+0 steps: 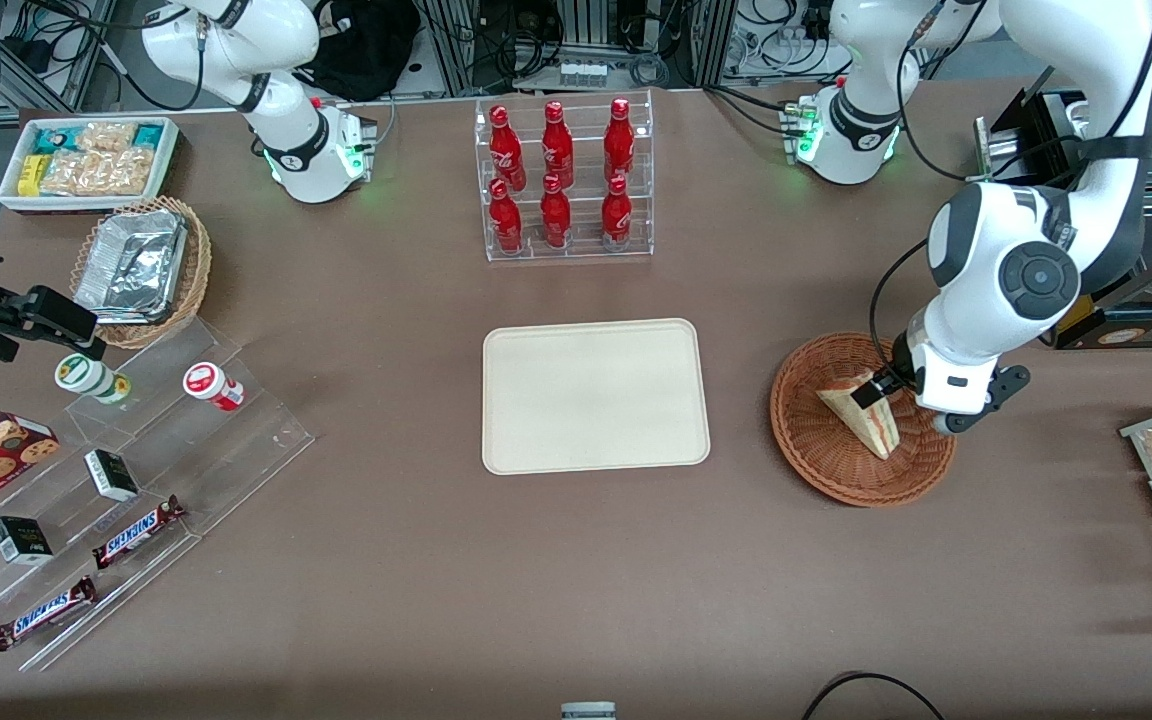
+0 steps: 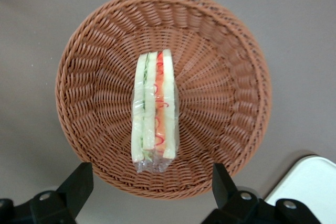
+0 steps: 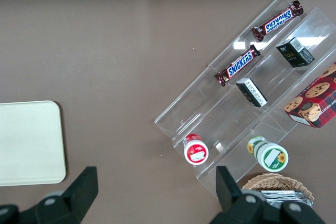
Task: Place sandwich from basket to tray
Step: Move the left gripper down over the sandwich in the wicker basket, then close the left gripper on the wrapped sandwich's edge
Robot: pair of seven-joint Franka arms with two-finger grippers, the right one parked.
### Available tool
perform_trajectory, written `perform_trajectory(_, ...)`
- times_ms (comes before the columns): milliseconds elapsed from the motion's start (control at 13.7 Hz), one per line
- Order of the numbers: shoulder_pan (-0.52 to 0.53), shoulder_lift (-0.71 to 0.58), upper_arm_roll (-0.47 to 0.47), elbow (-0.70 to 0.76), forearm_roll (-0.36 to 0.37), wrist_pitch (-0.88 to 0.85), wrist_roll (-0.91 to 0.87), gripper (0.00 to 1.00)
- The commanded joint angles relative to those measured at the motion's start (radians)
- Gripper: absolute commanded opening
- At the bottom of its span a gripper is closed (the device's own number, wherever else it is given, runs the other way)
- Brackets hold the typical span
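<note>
Sandwich (image 1: pixel 861 411) lies in the basket (image 1: pixel 816 470), toward the working arm's end of the table (image 1: pixel 536 580), pointed end aimed at the table's near edge. Front view: tool (image 1: pixel 881 385) is still well above the basket, at the sandwich's wide end; no contact yet. Tray (image 1: pixel 596 395) is mid-table, bare, well apart from the basket. Soda bottle rack (image 1: pixel 564 180) stands farther from the camera than the tray.

Left wrist view: sandwich (image 2: pixel 155 111) stands on edge in the middle of the basket (image 2: pixel 220 56), wrapped in clear film, layers showing. Tool (image 2: pixel 152 182) is open, fingers (image 2: pixel 79 182) spread wider than the sandwich and above it, nothing held. Tray corner (image 2: pixel 310 182) shows just beside the basket.

Right wrist view: tray (image 3: pixel 29 142) edge only, plus snack display (image 3: pixel 252 93); no task action.

Judgement: pre-grasp, descent not finished. Risks: film is slick, so a light pinch may let the wedge slip; a hard pinch squashes the soft bread. Descending too far jams the fingers into the wicker. Off-centre closing could tip the sandwich flat.
</note>
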Motion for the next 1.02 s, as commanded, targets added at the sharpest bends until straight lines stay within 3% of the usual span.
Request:
perform_trajectory(0,-0.002,-0.001,0.001,-0.07,0.004,0.088,-0.023,1.0)
perform_trajectory(805,-0.008,0.101,0.003,-0.125,0.006,0.246,-0.021,1.0)
perform_trajectory(878,-0.008,0.108,0.003,-0.125,0.01,0.257,-0.019,0.98)
perform_trajectory(951,-0.008,0.111,0.003,-0.127,0.01,0.261,-0.019,0.82)
